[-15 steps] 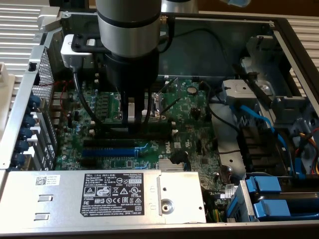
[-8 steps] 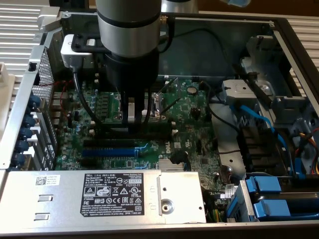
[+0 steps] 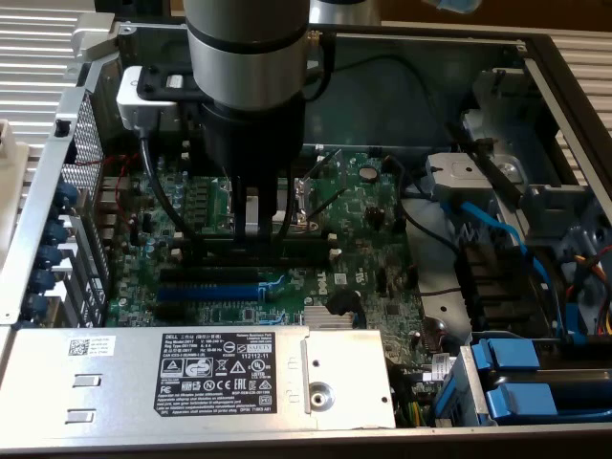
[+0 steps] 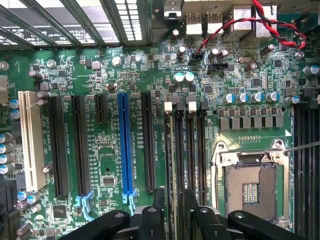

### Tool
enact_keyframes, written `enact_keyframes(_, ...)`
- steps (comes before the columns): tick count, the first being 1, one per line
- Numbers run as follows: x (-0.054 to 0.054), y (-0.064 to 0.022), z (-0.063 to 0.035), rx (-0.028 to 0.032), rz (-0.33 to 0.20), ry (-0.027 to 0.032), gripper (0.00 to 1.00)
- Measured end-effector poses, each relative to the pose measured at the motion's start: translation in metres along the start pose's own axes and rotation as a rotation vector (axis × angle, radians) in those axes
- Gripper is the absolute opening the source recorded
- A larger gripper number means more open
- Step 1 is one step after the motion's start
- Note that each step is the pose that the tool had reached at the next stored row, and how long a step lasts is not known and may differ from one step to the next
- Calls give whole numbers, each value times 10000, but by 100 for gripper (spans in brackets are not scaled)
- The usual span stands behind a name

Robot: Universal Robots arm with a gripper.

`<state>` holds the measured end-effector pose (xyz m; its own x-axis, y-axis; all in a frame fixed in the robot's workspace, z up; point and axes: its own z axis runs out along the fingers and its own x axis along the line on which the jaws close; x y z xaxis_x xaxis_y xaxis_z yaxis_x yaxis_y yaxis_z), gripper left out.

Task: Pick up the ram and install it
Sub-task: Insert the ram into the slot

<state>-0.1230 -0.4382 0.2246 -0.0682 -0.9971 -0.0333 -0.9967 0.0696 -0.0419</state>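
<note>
Gripper [image 4: 173, 207] low over black memory slots [image 4: 186, 150], ram [image 4: 169, 150] seemingly seated.

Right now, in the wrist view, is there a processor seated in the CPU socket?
No. The CPU socket sits open inside its metal frame, with bare contact rows and nothing installed in it.

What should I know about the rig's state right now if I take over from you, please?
Gripper: down low over the black memory slots, between the blue expansion slot and the CPU socket. I cannot tell whether it is gripping.
Ram: I cannot tell it apart from the slots under the gripper.
Done: the arm has reached the slots.
Left: it is unconfirmed whether the ram is seated, so treat the install as unfinished.
</note>
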Motion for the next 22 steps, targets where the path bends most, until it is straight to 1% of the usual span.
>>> enact_keyframes(15,0,0,0,0,0,-2,29)
enact_keyframes(19,-1,-1,-34,0,0,17,29)
enact_keyframes(22,-2,-3,-72,1,-1,19,29)
